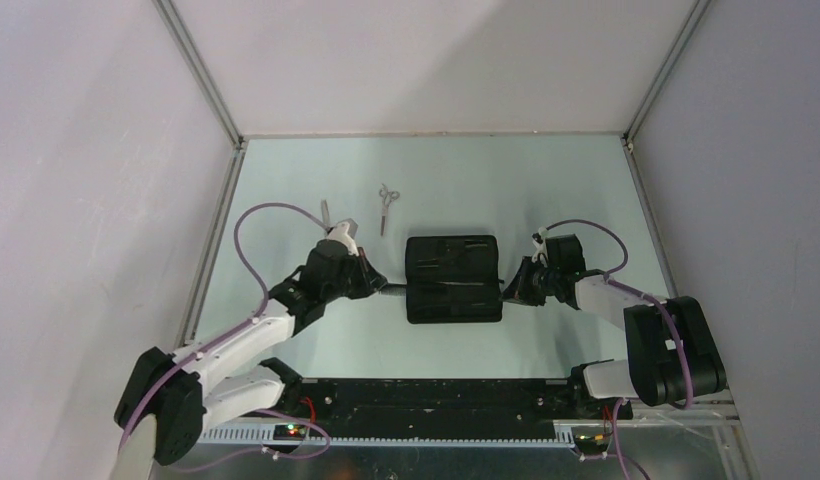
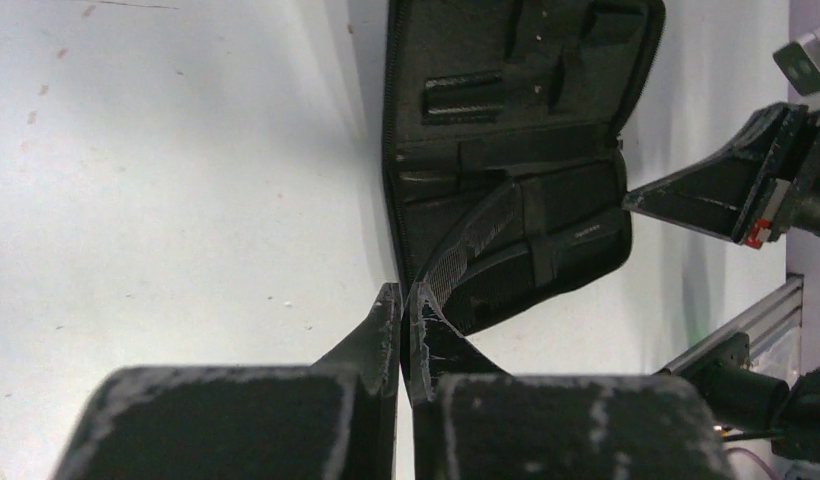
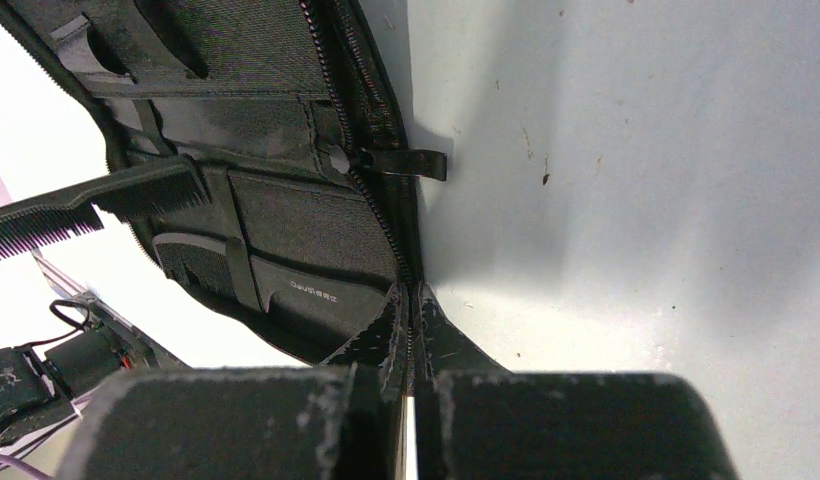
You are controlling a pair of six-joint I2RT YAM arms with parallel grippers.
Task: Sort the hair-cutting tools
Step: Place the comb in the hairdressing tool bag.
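Note:
The black pouch (image 1: 452,262) lies open in the middle of the table. My left gripper (image 1: 382,288) is at its left edge and is shut on the narrow black comb (image 2: 478,235), which reaches over the pouch's lower inner pockets (image 2: 546,225). My right gripper (image 1: 507,290) is shut on the pouch's zippered right edge (image 3: 394,245). The comb's toothed end (image 3: 81,210) shows in the right wrist view, above the pouch lining. One pair of silver scissors (image 1: 387,205) lies behind the pouch to the left. A second pair (image 1: 326,211) lies further left, partly hidden behind my left wrist.
The enclosure's white walls stand at left, right and back. A metal frame rail (image 1: 211,230) runs along the table's left side. A black base plate (image 1: 436,395) with cabling runs along the near edge between the arm bases.

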